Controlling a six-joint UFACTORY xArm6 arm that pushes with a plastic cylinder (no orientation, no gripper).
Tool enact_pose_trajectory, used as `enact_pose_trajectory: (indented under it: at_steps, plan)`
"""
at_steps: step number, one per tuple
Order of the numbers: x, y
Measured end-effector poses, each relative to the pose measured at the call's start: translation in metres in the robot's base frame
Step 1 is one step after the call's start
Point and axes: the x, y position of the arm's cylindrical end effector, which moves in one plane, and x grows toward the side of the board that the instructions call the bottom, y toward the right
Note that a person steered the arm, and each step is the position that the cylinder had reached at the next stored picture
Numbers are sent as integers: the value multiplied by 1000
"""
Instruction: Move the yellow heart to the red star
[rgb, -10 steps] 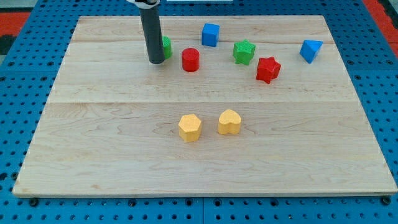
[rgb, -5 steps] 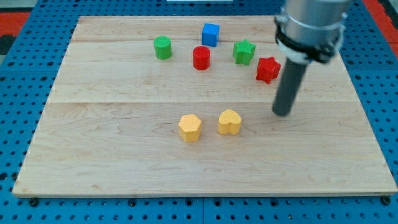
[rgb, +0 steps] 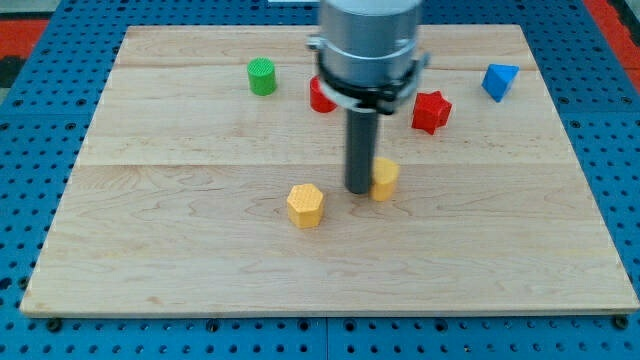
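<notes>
Six blocks show on the wooden tabletop (rgb: 150, 250): two yellow, two red, one green, one blue. My tip (rgb: 359, 189) touches the left side of the yellow heart (rgb: 384, 178) at centre frame, below-left of the red star (rgb: 431, 110). There are no fingers: just a rod. No writing, no containers.

The yellow hexagon (rgb: 305, 205) sits lower left of the tip; the green cylinder (rgb: 262, 76) upper left; the blue block (rgb: 499, 80) upper right; the red block (rgb: 320, 97) is partly hidden behind the arm.

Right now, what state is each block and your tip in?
my tip: down, against yellow heart's left side
yellow heart: partly hidden, short of red star
red star: untouched
yellow hexagon: apart
red block: mostly hidden
green cylinder: upright
blue block: apart
</notes>
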Motion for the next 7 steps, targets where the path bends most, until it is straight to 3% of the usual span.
enact_pose_trajectory:
  at_steps: [2, 5, 7]
  plan:
    - [9, 86]
    - [-2, 24]
    - [6, 111]
